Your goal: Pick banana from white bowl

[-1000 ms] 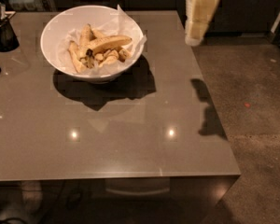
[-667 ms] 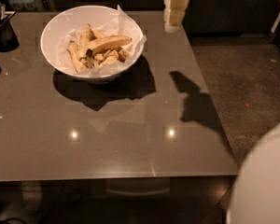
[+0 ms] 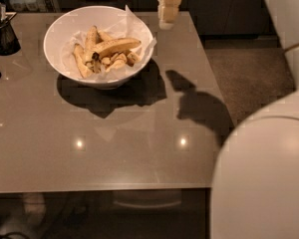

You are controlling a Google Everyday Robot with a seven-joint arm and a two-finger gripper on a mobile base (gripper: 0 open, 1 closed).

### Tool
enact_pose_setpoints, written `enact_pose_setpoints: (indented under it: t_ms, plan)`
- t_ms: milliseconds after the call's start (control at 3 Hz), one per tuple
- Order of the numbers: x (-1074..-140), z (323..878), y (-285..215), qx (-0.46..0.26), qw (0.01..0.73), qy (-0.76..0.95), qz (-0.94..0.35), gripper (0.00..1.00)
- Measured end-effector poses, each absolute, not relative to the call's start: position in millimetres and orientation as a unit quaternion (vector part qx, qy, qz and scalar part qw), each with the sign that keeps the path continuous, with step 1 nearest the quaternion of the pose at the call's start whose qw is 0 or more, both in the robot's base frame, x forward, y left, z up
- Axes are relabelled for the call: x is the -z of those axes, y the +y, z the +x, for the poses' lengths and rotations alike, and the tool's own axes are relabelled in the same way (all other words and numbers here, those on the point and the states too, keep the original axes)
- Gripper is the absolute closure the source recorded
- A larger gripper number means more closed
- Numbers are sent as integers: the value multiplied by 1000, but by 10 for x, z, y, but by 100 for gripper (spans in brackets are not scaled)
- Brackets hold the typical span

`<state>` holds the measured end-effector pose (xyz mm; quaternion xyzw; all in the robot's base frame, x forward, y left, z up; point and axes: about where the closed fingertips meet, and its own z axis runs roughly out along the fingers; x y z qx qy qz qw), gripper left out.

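Note:
The white bowl point(image 3: 60, 39) stands on the grey table at the back left, lined with crinkled white paper. The banana point(image 3: 114, 46), long and pale yellow with a dark stem end, lies across the top of several shorter spotted bananas and pieces. My gripper point(image 3: 167, 14) hangs at the top of the camera view, just right of the bowl's rim and above the table's far edge. Its shadow falls on the table to the right of the bowl. My arm's large white body point(image 3: 261, 178) fills the lower right.
A small dark container point(image 3: 2, 34) with utensils stands at the far left edge. The grey table point(image 3: 114, 148) ends at the right near bare floor point(image 3: 244, 73). Dark cabinets run along the back.
My gripper has moved left, from past the table's right edge to just right of the bowl. My arm's white body has come into view at the lower right.

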<state>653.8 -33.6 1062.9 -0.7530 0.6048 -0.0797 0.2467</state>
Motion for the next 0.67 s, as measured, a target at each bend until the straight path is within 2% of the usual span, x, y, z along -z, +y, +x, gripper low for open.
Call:
enact_pose_setpoints:
  t_ms: [667]
  plan:
    - [-10262,6990,179,63,230,571,-786,0]
